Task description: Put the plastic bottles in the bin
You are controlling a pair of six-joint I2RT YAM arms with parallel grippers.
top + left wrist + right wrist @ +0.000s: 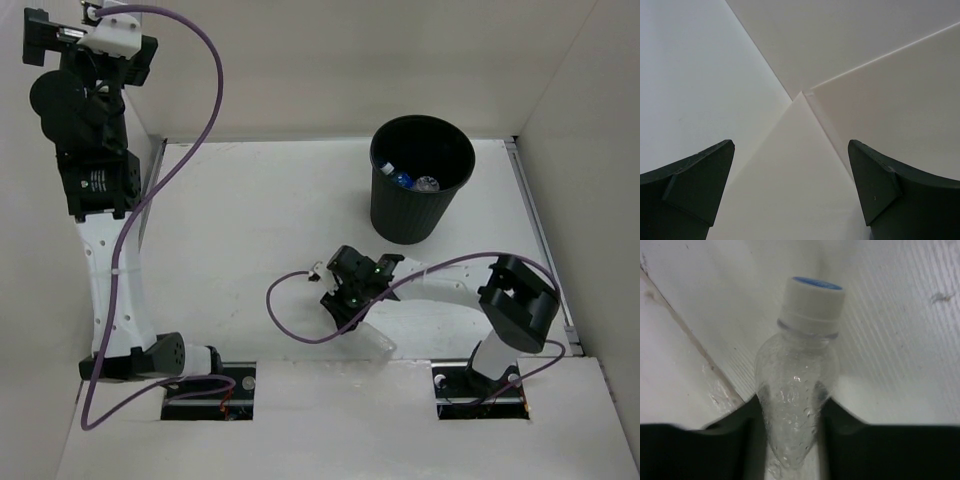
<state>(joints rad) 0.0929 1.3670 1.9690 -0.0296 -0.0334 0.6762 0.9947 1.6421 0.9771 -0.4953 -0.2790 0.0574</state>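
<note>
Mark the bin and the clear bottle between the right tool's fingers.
bin [400,215]: top view, ribbed outer wall.
clear bottle [797,382]: right wrist view, shoulder below the cap.

A white tabletop [260,230] sits boxed in by plain white panels: a back wall [350,60] and a right wall [590,130]. A thin metal rail [541,240] edges the tabletop's right side. Light is soft and even.
</note>
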